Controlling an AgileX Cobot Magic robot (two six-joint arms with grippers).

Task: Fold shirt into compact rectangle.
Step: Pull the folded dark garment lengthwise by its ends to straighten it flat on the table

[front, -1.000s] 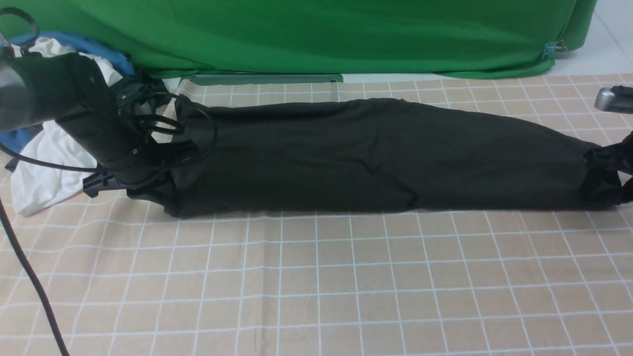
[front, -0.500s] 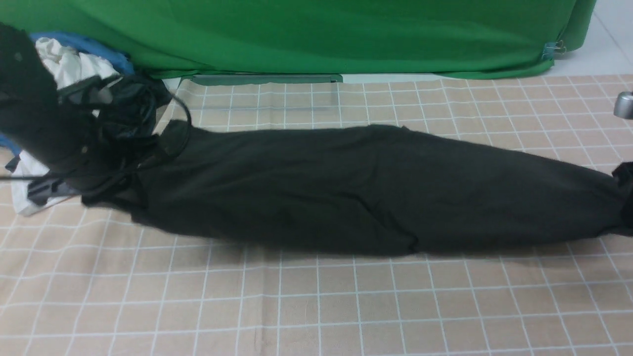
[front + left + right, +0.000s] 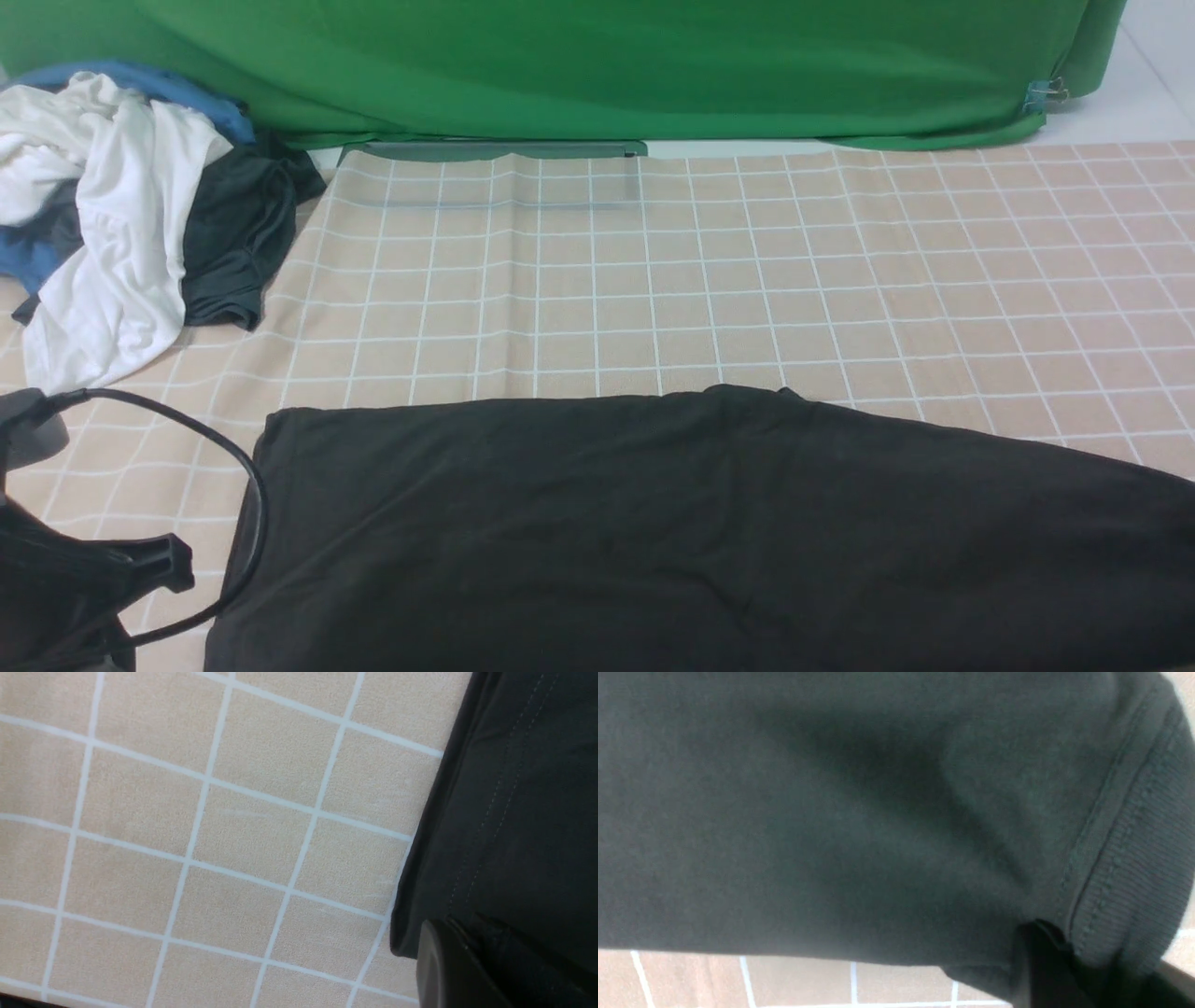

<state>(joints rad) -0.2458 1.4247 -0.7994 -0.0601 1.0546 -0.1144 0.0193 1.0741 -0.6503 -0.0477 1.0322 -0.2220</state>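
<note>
The black shirt (image 3: 653, 523) lies as a long flat band across the near part of the table, running off the front view's bottom and right edges; no print shows. In the left wrist view its stitched hem (image 3: 514, 812) ends at a corner, and my left gripper (image 3: 472, 933) is shut on the cloth there. In the front view only a piece of the left arm (image 3: 56, 579) shows at the bottom left. My right gripper (image 3: 1069, 947) pinches the shirt (image 3: 831, 812) beside a ribbed band (image 3: 1134, 868); it is out of the front view.
A heap of clothes sits at the far left: a white garment (image 3: 121, 233), a dark charcoal one (image 3: 238, 233) and a blue one (image 3: 140, 84). A green backdrop (image 3: 560, 65) closes the back. The checked tablecloth (image 3: 653, 261) covers the table. A black cable (image 3: 252, 504) loops by the shirt's left end.
Both arms have pulled back toward the robot, dragging the shirt from the middle of the table to the near edge. The right arm has left the front view.
</note>
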